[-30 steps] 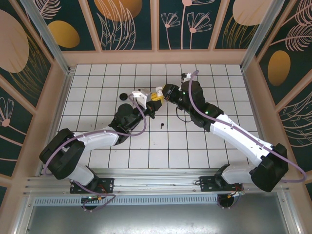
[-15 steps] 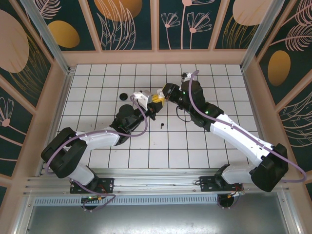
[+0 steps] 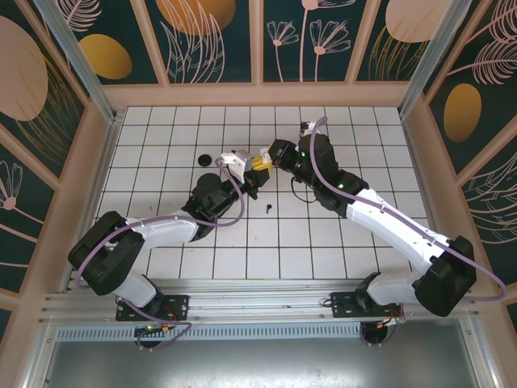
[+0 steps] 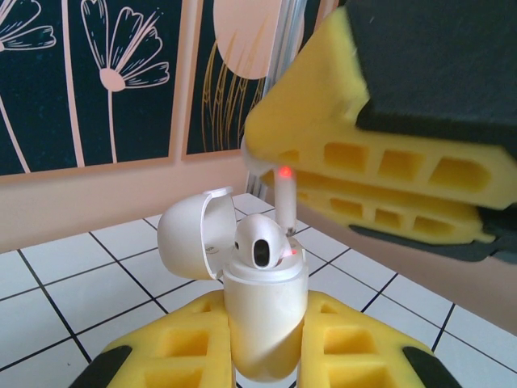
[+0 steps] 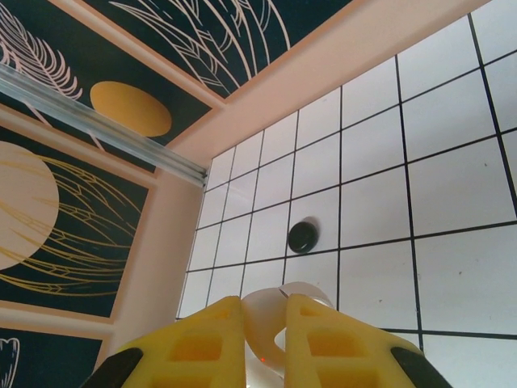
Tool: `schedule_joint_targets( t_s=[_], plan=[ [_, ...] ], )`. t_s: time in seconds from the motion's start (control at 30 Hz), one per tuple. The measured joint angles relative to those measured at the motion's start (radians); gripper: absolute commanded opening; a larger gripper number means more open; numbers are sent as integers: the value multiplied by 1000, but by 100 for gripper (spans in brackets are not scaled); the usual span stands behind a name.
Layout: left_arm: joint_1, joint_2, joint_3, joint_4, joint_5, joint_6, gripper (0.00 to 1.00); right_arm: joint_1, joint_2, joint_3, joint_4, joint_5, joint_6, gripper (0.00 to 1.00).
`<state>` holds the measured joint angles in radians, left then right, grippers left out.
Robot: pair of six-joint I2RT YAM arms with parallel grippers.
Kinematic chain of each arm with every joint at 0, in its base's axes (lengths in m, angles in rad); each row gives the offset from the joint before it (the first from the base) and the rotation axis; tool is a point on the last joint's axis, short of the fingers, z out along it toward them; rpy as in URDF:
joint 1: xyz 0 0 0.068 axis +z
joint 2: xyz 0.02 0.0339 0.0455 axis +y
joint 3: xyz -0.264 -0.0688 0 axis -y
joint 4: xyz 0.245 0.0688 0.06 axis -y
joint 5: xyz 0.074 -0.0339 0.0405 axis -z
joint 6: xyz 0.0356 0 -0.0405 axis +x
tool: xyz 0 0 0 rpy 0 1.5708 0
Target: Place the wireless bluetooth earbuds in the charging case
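Both end effectors met above the tiled worktop [image 3: 363, 129].
The left end effector [image 4: 265, 360] pinched the open white charging case [image 4: 262, 311]; the right end effector [image 4: 279, 168] pinched a white earbud [image 4: 284, 198] just above it. The left wrist view gave a seated earbud [image 4: 260, 246] in the case, and the top view gave a black puck [image 3: 205, 159] and a black earbud [image 3: 268, 209] on the tiles.

White square-tiled tabletop [image 3: 161, 129] with black grout lines, peach-framed dark floral wall panels [image 3: 210, 40] behind, aluminium rail [image 3: 258, 331] nearest.
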<state>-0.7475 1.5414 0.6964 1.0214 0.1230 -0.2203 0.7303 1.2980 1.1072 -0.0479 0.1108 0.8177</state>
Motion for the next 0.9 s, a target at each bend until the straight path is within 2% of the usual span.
schedule_joint_targets(
  t_s=[0.6, 0.9],
  plan=[
    [0, -4, -5, -8, -3, 0, 0, 11, 7, -31, 16, 1, 1, 15],
    [0, -15, -10, -8, 3, -1, 0, 16, -5, -39, 22, 1, 4, 26]
  ],
)
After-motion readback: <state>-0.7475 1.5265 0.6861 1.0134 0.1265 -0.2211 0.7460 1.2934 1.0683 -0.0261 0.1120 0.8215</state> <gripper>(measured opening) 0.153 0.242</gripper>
